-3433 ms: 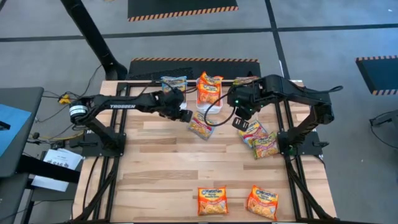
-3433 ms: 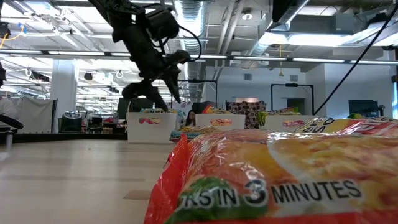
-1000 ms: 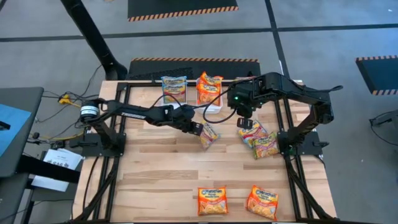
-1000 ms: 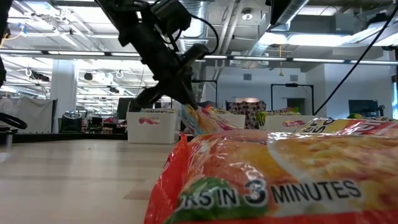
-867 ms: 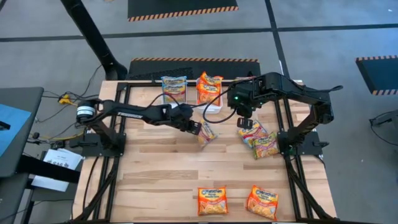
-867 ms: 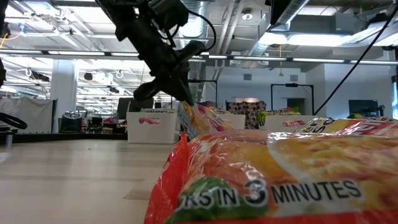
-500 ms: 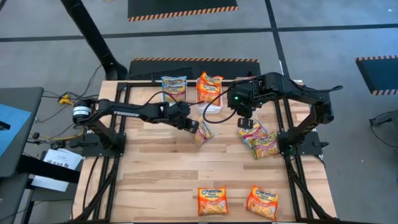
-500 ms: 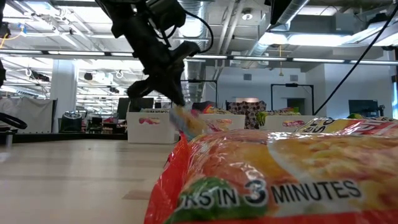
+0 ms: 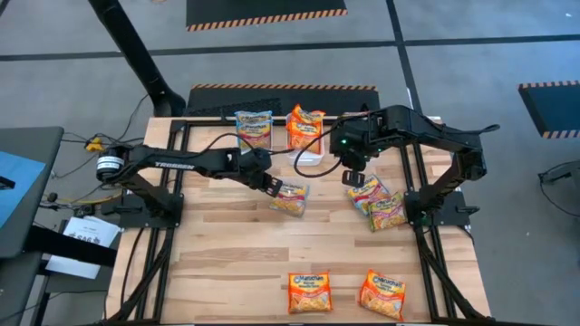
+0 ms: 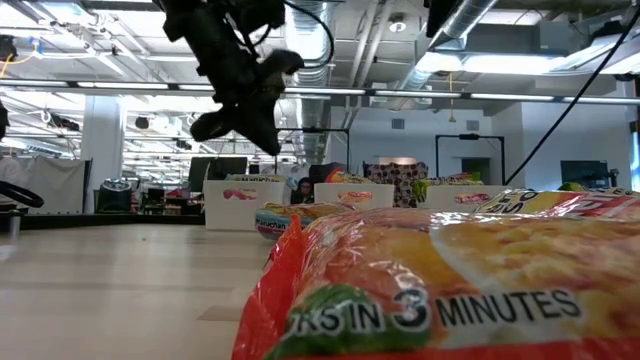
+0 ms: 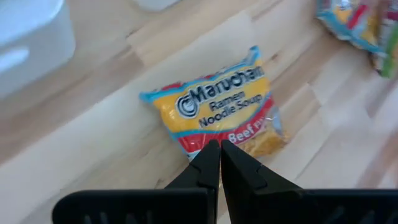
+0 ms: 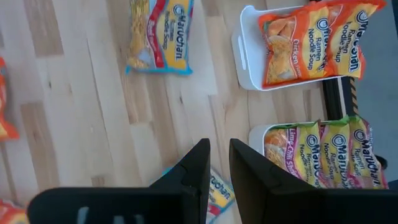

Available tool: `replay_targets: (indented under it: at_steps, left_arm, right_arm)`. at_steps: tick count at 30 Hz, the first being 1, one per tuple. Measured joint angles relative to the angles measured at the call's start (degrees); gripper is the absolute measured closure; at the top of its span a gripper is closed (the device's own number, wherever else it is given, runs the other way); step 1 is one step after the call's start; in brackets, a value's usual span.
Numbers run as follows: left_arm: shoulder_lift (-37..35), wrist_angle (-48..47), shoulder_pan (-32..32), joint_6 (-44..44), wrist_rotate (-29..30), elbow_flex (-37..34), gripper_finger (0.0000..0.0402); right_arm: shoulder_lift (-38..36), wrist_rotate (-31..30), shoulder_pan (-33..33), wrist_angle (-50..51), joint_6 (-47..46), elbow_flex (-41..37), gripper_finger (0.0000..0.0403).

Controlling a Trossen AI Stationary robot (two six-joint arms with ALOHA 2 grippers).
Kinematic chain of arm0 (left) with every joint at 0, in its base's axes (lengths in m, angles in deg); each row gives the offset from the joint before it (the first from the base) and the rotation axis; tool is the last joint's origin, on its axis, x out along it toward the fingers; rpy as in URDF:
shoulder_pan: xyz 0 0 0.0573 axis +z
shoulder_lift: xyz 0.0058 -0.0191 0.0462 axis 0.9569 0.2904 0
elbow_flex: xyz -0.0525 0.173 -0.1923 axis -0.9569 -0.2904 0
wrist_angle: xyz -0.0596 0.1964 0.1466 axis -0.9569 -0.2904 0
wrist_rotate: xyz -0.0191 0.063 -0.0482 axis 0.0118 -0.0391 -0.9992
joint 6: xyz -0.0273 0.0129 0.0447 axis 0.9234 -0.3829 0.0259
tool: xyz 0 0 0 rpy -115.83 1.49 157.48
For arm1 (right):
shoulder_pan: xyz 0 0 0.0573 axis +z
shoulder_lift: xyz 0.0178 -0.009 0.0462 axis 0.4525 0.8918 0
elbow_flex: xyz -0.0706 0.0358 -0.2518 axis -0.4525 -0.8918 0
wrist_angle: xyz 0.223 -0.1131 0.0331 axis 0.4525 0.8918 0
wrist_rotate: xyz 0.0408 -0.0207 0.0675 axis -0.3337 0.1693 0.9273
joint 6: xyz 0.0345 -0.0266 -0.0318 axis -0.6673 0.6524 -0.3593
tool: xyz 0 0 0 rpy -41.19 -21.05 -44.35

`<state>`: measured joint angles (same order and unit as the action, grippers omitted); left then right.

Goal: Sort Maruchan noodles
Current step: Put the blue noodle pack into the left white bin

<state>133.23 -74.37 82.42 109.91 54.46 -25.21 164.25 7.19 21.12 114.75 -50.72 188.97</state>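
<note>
We see a beef-flavour Maruchan packet [image 9: 291,198] lying flat near the middle of the wooden table [image 9: 227,263], its long axis running roughly left to right in the high view. Our left gripper [image 9: 273,185] hovers well above the packet with its fingers [image 11: 208,163] pressed together, gripping nothing; in the left wrist view their tips overlap the packet's red edge, but they do not touch it. Our right gripper [image 9: 355,178] hangs above the table, fingers slightly apart and empty, near the white tray [image 12: 249,53] holding orange chicken packets [image 12: 305,40].
</note>
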Motion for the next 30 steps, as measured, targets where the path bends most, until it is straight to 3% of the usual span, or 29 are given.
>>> replay_targets:
  at_steps: [7,14,24,30]
  left_arm:
    - [-1.2,1.0,0.8,-6.7,-0.6,0.0,0.0401]
    - [-1.0,1.3,4.0,-16.4,-7.9,0.0,0.0385]
    - [-1.1,1.5,11.3,-19.5,-21.6,0.0,0.0286]
    - [-1.1,3.2,16.2,-15.3,-29.9,1.0,0.0224]
  right_arm:
    - [0.0,0.0,0.0,-3.4,-4.3,0.0,0.0317]
    - [0.0,0.0,0.1,-2.3,-13.7,0.0,0.0317]
    - [0.0,0.0,0.1,-2.2,-20.1,0.0,0.0317]
    - [0.4,0.0,0.1,-2.3,-20.9,0.0,0.0317]
